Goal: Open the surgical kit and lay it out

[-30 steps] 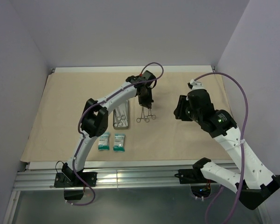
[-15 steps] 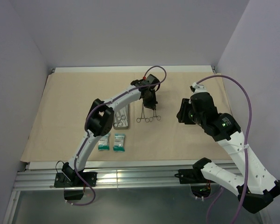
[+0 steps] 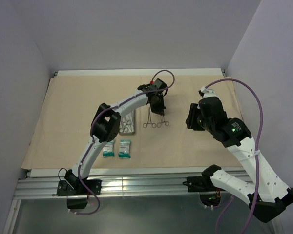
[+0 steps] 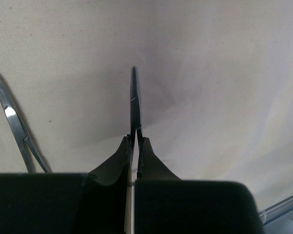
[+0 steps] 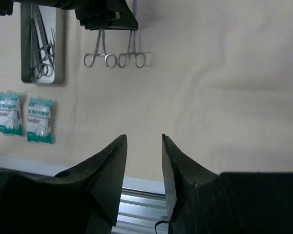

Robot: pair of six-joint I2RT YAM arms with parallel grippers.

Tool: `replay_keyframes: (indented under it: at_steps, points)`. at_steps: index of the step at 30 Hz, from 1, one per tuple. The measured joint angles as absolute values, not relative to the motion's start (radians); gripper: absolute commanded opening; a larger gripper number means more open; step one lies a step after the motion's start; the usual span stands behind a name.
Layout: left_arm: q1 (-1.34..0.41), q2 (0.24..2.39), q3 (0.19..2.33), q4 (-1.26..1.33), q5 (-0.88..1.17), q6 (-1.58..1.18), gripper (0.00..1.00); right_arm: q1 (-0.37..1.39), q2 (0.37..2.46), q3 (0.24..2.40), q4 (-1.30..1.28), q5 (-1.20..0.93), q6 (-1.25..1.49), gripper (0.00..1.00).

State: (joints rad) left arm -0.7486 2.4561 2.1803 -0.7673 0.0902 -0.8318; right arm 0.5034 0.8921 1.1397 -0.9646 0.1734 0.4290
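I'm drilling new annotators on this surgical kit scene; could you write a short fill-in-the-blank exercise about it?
1. The left hand is ____ on a ring-handled instrument.
2. ____ teal-white packets lie on the wrap, on the near side of the tray.
3. The right hand is open and holds ____.

Missing words: shut; two; nothing.

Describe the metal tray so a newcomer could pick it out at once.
On the tan drape covering the table, look left of centre beside the left arm's elbow. The tray lies just beyond two teal-white packets: a small grey metal rectangle, the only thing there holding ring-handled instruments.
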Motion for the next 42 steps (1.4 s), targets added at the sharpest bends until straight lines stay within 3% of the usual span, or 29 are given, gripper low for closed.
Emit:
replay_keyframes:
  at_steps: [7,10,16,42]
  points:
    - [-0.749,2.468,2.18,-0.766,0.091,-0.828,0.03,0.503,0.892,1.14,-0.968,0.176,0.429,0.42]
    - [-0.749,2.468,2.18,-0.765,0.094,-0.826,0.12,0.503,0.892,1.14,-0.972,0.178,0.429,0.42]
    - [-0.749,2.468,2.165,-0.743,0.104,-0.812,0.19,0.503,0.889,1.14,-0.982,0.177,0.437,0.43]
    - [-0.749,2.465,2.132,-0.699,0.12,-0.803,0.31,0.503,0.832,1.123,-0.999,0.173,0.49,0.42]
